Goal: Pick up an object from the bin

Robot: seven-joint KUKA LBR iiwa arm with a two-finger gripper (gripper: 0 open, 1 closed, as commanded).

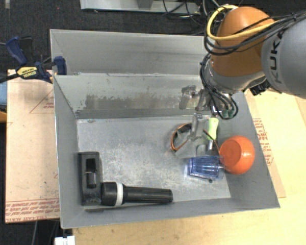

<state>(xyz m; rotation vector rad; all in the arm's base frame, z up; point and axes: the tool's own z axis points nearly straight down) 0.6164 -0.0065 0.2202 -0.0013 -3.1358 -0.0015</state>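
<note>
So the grey bin (66,137) is mostly bare. The biggest thing in it is a black vacuum nozzle (120,190) lying near-left, well away from the action. Over on the right there's an orange bowl (238,155), and touching its left side a blue see-through cup (204,167) on its side, long axis running roughly left-right. Smallest is a thin orange-brown wire loop (179,137) a bit further back. The gripper (201,139) hangs down between those three: loop just to its left, cup just on its near side, bowl near-right. Honestly can't tell if it's wide or narrow from here. My guess is whichever it goes for, it's a short hop, and the cup looks closest.
</note>
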